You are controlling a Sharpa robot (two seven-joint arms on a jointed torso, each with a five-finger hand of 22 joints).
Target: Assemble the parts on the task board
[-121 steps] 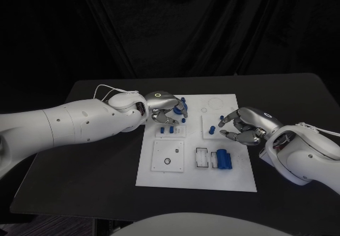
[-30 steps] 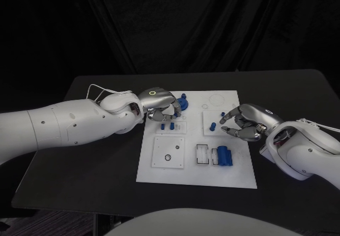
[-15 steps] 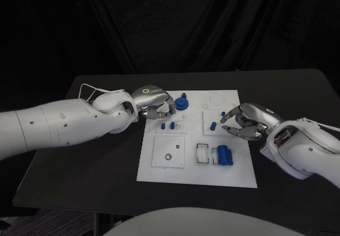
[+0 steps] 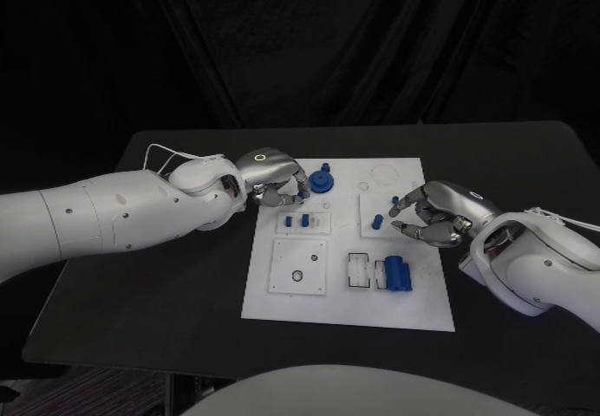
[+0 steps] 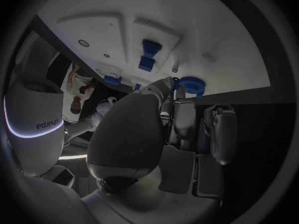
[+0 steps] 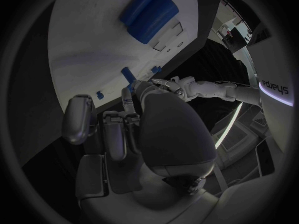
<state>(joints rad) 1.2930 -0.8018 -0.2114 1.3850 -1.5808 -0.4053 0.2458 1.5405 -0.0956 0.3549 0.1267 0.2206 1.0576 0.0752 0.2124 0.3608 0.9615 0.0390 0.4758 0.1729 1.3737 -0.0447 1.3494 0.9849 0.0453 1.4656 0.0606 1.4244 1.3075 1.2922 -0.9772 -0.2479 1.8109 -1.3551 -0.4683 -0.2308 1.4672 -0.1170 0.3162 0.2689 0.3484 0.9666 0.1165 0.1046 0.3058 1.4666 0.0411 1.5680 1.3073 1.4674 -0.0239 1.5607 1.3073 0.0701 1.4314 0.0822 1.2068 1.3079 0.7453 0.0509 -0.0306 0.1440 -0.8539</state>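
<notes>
the task board (image 4: 350,299) lies in the middle of the table (image 4: 163,286). on the board's far left corner sits a round gear part (image 4: 322,181), with the left robot hand (image 4: 277,185) just beside it at the board's left edge. nearer than the gear, two small pegs (image 4: 296,222) stand on the board. a pair of cylinders (image 4: 395,275) lies on the board's near right part. the right robot hand (image 4: 435,215) hangs over the board's right edge, a small peg (image 4: 375,225) just left of it.
</notes>
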